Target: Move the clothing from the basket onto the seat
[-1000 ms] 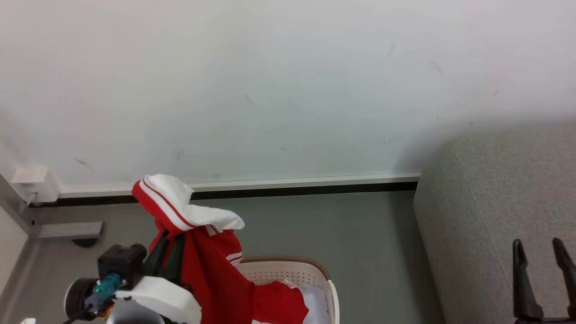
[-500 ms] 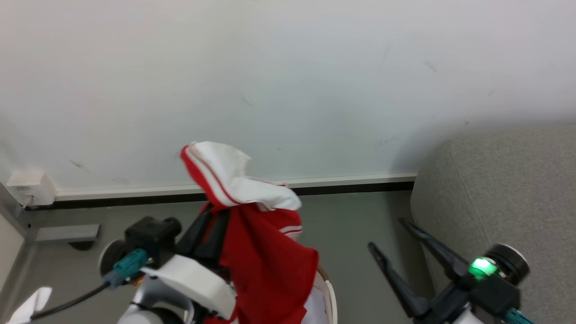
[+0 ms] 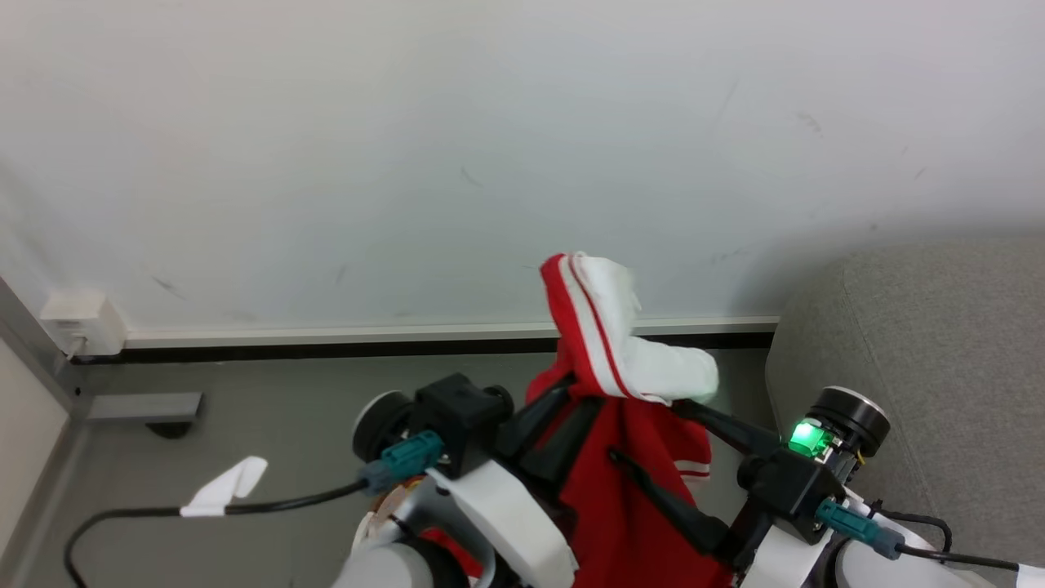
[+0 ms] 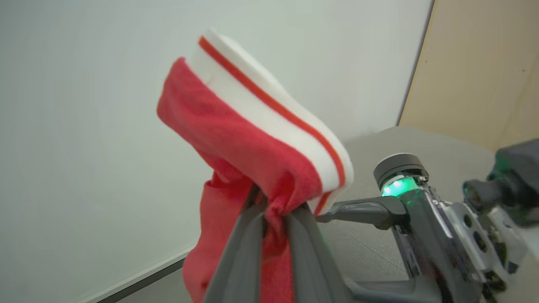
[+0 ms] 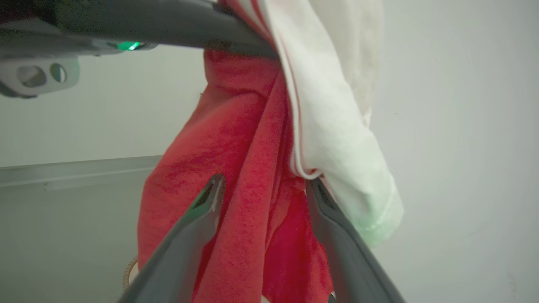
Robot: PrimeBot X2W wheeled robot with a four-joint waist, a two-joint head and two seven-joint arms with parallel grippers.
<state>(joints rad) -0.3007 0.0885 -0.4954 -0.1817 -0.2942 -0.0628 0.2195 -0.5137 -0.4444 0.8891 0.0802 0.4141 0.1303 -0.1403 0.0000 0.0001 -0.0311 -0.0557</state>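
The clothing [image 3: 624, 359], red with a white striped band, hangs in the air from my left gripper [image 3: 571, 394], which is shut on a bunched fold of it [image 4: 236, 139]. The left fingers [image 4: 248, 244] pinch the red cloth tightly. My right gripper [image 3: 645, 431] is open, its two fingers [image 5: 202, 210] straddling the hanging red fabric [image 5: 248, 168] just below the left gripper's hold. The seat [image 3: 947, 327], a light grey sofa, stands at the right, close beside the right wrist. My left arm and the cloth hide most of the basket.
A pale wall with a baseboard [image 3: 367, 336] runs behind. A white socket box [image 3: 82, 322] and a grey bracket [image 3: 139, 406] sit at the left. A black cable with white tape [image 3: 224, 486] hangs from my left wrist in front of the grey floor. A beige panel [image 4: 484, 63] rises behind the sofa.
My left gripper has carried the clothing up and to the right, towards the sofa. The right gripper swung in from the lower right and now straddles the hanging cloth. The basket is now mostly hidden.
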